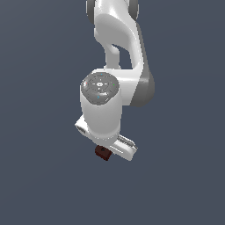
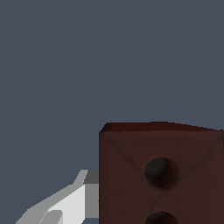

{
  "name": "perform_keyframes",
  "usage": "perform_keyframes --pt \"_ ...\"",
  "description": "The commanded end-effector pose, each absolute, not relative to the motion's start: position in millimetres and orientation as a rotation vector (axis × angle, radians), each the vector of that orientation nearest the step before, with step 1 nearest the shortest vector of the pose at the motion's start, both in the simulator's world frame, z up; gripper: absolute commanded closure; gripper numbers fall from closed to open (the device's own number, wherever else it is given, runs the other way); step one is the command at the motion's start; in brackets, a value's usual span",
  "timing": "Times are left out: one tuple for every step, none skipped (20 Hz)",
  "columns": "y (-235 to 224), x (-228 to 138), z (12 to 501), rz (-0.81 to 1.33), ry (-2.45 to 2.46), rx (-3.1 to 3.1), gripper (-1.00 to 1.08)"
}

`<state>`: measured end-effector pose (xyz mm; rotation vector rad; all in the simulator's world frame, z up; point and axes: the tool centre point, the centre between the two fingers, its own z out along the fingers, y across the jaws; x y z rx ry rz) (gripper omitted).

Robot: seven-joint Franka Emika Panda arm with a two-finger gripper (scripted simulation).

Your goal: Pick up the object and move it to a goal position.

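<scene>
The object (image 1: 102, 152) is a small dark reddish-brown block that shows just under the white hand of my gripper (image 1: 107, 148) in the exterior view. The hand and arm cover most of it, and my fingers are hidden there. In the wrist view the block (image 2: 162, 175) fills the near corner, very close to the camera, with two dark dots on its face. One white and grey finger (image 2: 72, 199) lies flat against the block's side. The other finger is out of the picture. The gripper is shut on the block.
A plain dark blue-grey surface (image 1: 39, 176) fills the background in both views. The white arm (image 1: 123, 39) rises toward the top of the exterior view. Nothing else shows.
</scene>
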<state>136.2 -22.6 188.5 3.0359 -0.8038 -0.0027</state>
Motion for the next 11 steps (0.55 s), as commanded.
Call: perform_keyframes --pt "-23.3 141.1 195.4 0.0 -0.804 3.036 1.08" --pt "-23.5 142.5 197.0 0.0 -0.804 3.036 1.08" --pt "-23.7 143.7 198.4 0.0 -0.804 3.036 1.08" --pt "-24.0 144.7 199.7 0.0 -0.804 3.037 1.08" --pt "-24.1 145.5 200.7 0.0 -0.804 3.037 1.08" --pt "-24.2 146.3 201.5 0.0 -0.804 3.037 1.08" --pt "-24.3 146.8 202.0 0.0 -0.804 3.037 1.08" --pt "-24.3 147.3 202.4 0.0 -0.804 3.037 1.08" --pt "-24.4 147.6 202.6 0.0 -0.804 3.037 1.08" --pt "-24.4 147.8 202.8 0.0 -0.804 3.037 1.08" --pt "-24.4 147.8 202.8 0.0 -0.804 3.037 1.08"
